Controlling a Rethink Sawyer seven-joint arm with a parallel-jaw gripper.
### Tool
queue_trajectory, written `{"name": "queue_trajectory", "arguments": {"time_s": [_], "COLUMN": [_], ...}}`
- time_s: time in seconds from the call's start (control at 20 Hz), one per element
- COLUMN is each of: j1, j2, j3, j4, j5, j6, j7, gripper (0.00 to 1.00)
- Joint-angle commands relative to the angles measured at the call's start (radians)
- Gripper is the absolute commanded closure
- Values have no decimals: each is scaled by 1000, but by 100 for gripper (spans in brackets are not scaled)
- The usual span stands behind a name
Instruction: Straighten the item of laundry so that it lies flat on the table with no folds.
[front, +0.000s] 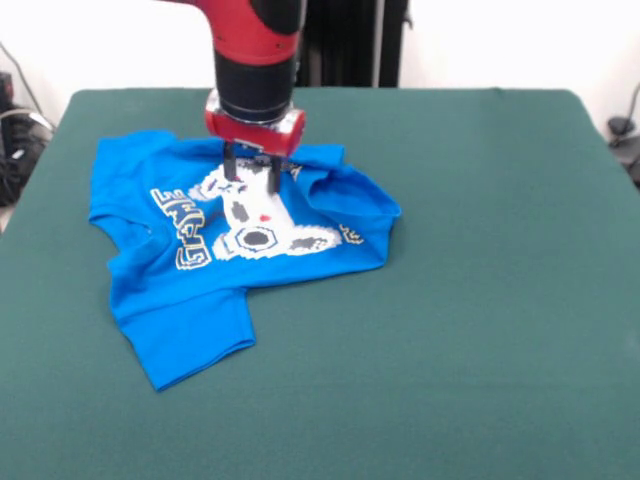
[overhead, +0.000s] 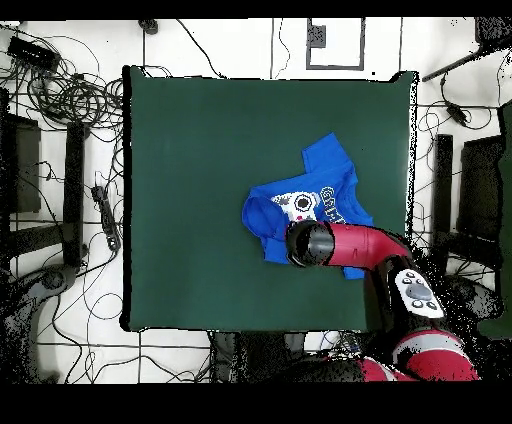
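Two fingers (front: 251, 173) spread — on shirt (front: 200, 290) print.

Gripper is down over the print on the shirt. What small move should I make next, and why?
Probably shift the gripper toward the bunched part at the picture's right in the front view, then grasp there. The T-shirt lies mostly flat on the table at its left sleeve side, but the right side is folded over itself, hiding part of the lettering.

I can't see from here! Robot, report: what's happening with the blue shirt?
Gripper open, fingers down on the print. T-shirt still rumpled, right side folded over. Table around it unobstructed.
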Motion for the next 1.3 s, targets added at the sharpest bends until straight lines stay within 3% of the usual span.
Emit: {"name": "queue_trajectory", "arguments": {"time_s": [0.05,0.65,1.3], "j1": [61,136,149], "j2": [34,118,87], "j3": [76,47,50], "j4": [19,-29,0], "j5": [24,64,103], "j6": [-76,-138,-118], "j7": [104,172,161], "gripper": [0,0,0]}}
